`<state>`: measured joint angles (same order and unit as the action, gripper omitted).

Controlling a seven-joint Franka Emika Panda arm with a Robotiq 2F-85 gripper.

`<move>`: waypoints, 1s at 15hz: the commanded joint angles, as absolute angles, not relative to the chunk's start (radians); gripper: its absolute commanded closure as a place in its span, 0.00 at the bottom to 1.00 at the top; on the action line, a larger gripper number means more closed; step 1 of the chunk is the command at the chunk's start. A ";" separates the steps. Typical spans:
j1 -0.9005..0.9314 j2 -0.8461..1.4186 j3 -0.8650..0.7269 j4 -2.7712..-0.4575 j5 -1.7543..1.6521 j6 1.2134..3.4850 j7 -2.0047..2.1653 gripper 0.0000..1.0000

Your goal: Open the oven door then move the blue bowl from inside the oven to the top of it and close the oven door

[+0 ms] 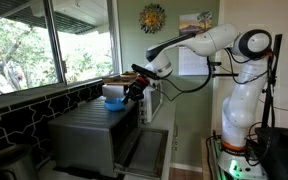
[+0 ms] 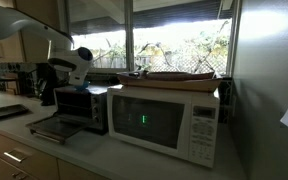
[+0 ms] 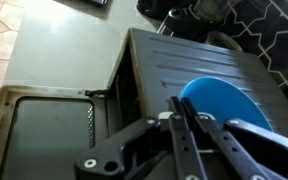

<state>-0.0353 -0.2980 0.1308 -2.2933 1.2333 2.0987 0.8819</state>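
Now, your end effector point(image 3: 184, 115) pinches the blue bowl point(image 3: 229, 105) on the oven top point(image 3: 159, 65) (jaws nearly shut on its rim), with the open oven door point(image 3: 44, 125) lying left, lower down.

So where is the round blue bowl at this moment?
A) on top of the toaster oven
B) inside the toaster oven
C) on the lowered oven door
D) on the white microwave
A: in the wrist view the round blue bowl rests on the ribbed top of the silver toaster oven, whose glass door is lowered open.
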 commanded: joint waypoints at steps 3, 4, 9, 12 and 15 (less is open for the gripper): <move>-0.022 -0.260 0.114 -2.244 1.175 2.087 0.910 0.68; -0.023 -0.264 0.108 -2.240 1.150 2.063 0.909 0.63; -0.046 -0.328 0.056 -2.253 0.948 1.865 0.838 0.25; -0.052 -0.386 0.031 -2.280 0.901 1.819 0.714 0.03; -0.058 -0.420 0.010 -2.294 0.915 1.836 0.556 0.00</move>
<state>-0.0492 -0.3654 0.0329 -2.2551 0.9276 1.8429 0.6868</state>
